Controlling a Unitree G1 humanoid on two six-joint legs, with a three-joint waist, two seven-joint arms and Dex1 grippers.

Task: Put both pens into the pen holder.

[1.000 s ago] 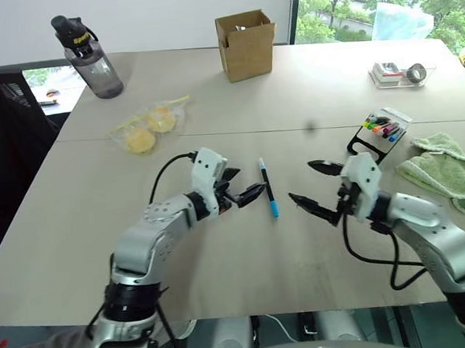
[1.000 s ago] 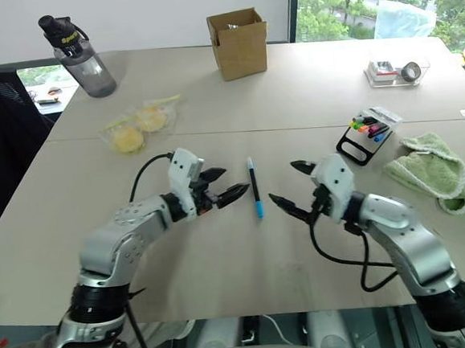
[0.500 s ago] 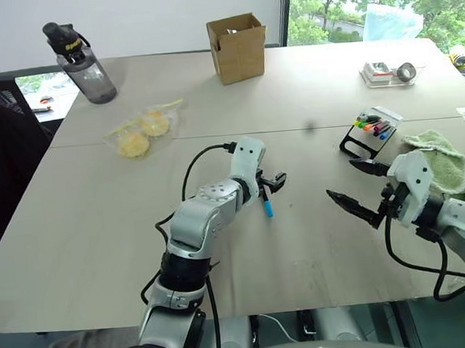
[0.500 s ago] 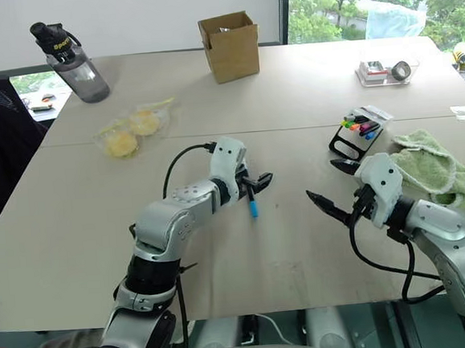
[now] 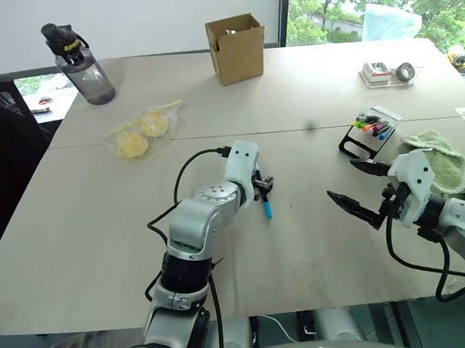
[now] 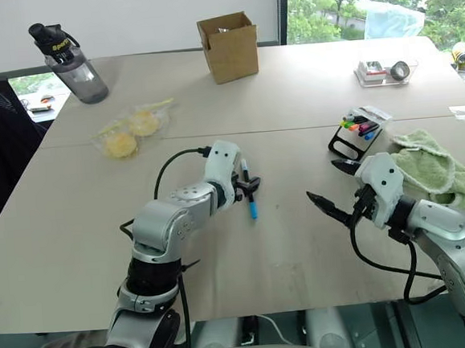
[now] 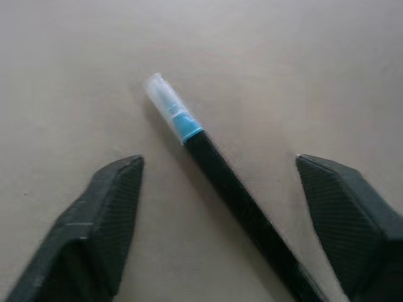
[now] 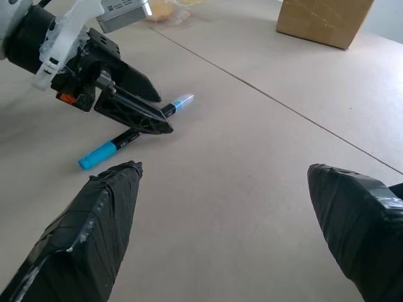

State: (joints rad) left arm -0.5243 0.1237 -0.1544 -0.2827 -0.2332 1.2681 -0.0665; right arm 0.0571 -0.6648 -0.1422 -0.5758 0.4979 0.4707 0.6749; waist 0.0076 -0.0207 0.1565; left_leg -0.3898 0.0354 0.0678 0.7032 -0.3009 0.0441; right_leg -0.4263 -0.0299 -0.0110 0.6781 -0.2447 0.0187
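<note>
A slim black pen (image 5: 262, 194) with a blue cap lies on the tan table (image 5: 100, 233) near the middle. My left gripper (image 5: 261, 188) points down over its barrel. In the left wrist view the pen (image 7: 233, 195) runs between the two black fingers (image 7: 94, 233), which stand open on either side without touching it. The pen holder (image 5: 372, 133), a small black rack with colourful marker caps, sits to the right. My right gripper (image 5: 342, 180) hovers open just in front of the holder, with nothing between its fingers. The right wrist view shows the left gripper (image 8: 135, 100) over the pen (image 8: 104, 151).
A dark water bottle (image 5: 79, 61) stands at the back left and a cardboard box (image 5: 237, 47) at the back middle. A bag of yellow items (image 5: 142, 131) lies left of centre. A green towel (image 5: 445, 161) and a clear tray (image 5: 387, 71) are at the right.
My left gripper swung right and tipped down over the pen, and its jaws are still open around the barrel. My right gripper drew away to the right, still open.
</note>
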